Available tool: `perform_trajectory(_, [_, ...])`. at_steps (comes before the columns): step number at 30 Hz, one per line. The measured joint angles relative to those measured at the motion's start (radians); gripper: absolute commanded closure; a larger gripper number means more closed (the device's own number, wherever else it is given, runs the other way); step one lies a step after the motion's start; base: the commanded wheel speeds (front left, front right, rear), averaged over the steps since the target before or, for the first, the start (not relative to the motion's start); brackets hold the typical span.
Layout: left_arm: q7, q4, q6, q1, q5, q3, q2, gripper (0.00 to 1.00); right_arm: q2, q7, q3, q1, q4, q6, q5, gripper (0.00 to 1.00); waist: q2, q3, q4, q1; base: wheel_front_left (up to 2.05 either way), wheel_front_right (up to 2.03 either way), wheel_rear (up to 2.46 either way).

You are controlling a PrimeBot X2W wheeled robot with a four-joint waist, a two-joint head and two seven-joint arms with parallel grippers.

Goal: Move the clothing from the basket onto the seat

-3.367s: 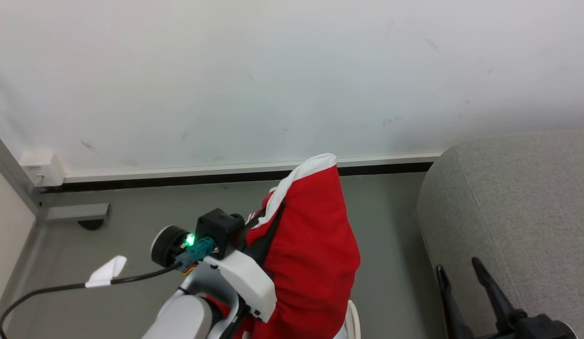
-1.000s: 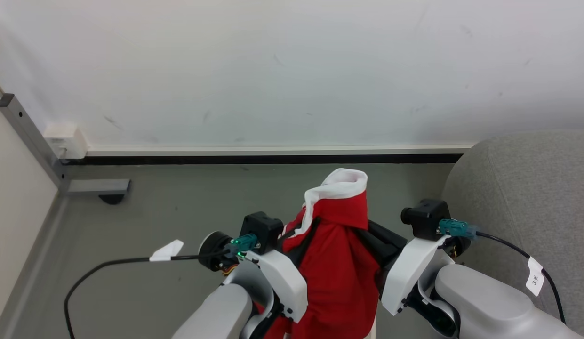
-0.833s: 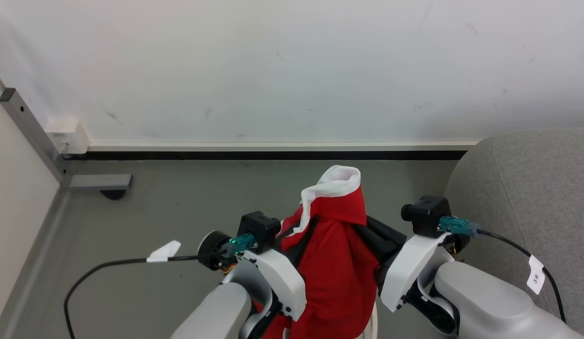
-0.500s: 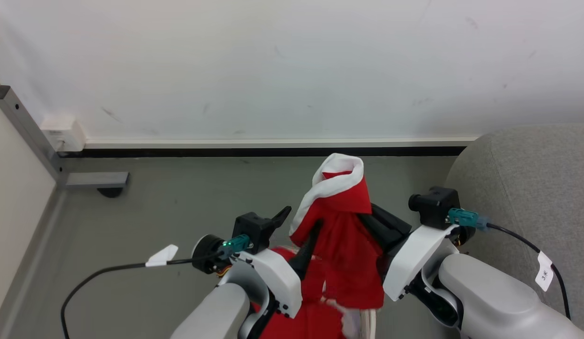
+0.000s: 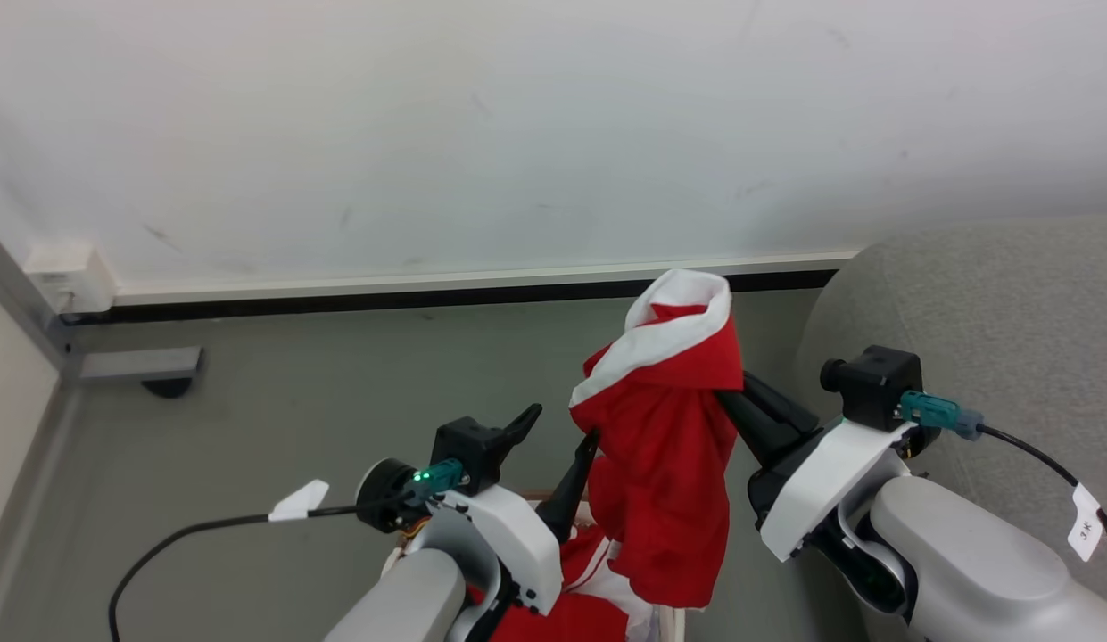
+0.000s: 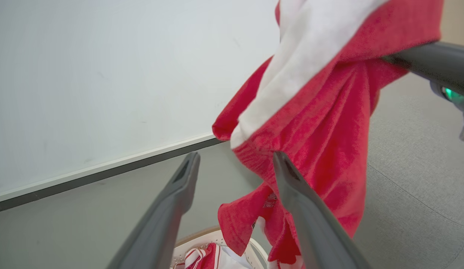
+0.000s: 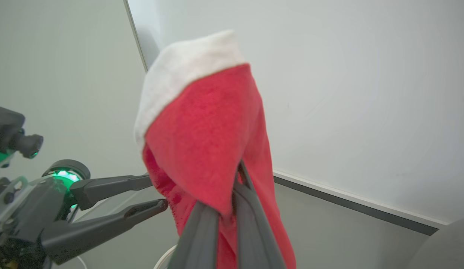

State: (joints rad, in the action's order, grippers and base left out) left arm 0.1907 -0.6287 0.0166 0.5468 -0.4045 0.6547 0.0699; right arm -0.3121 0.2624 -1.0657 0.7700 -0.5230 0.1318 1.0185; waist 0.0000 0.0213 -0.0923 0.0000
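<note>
A red garment (image 5: 669,446) with a white band hangs in the air from my right gripper (image 5: 736,385), which is shut on its upper fold. The right wrist view shows the two fingers pinching the cloth (image 7: 205,130) at the gripper (image 7: 235,181). My left gripper (image 5: 557,428) stands open just left of the garment, holding nothing. In its own view the gripper (image 6: 234,160) has its right finger against the hanging cloth (image 6: 321,123). More red and white clothing (image 5: 571,611) lies in the basket (image 6: 202,239) below. The grey sofa (image 5: 990,303) is at the right.
A white wall with a dark skirting strip (image 5: 339,299) runs along the back over grey floor (image 5: 294,419). A metal frame foot (image 5: 138,366) and a wall socket (image 5: 67,276) sit at the far left. My left arm's black cable (image 5: 187,530) trails left.
My left gripper has let go of the garment and opened. The garment now hangs from the right gripper alone and has gone up and right, nearer the sofa. The camera also shifted.
</note>
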Motion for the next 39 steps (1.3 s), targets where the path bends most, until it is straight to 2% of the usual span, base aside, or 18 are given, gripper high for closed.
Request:
perform_trajectory(11, [0.003, 0.067, -0.005, -0.028, 0.0, 0.028, 0.009, 0.0, -0.085, 0.0, 0.074, -0.046, 0.085, 0.0, -0.036, 1.0, 0.0, -0.014, -0.089, 0.0, 0.0, 0.0, 0.0])
perform_trajectory(27, [-0.058, 0.278, 0.003, -0.081, -0.003, 0.108, 0.004, 0.0, -0.233, 0.0, 0.202, -0.106, 0.158, 0.0, -0.058, 1.0, 0.0001, -0.02, -0.252, -0.0001, 0.0, 0.0, 0.0])
perform_trajectory(35, [-0.084, 0.337, -0.006, -0.082, 0.0, 0.136, 0.005, 0.0, -0.263, -0.002, 0.247, -0.126, 0.192, 0.0, -0.069, 1.0, 0.0001, 0.012, -0.278, 0.0, 0.0, 0.0, 0.0])
perform_trajectory(39, [-0.11, 0.375, -0.006, -0.057, 0.017, 0.15, 0.013, 0.0, -0.276, -0.002, 0.301, -0.129, 0.202, 0.0, -0.082, 1.0, 0.0001, 0.063, -0.275, 0.0, 0.0, 0.0, 0.0])
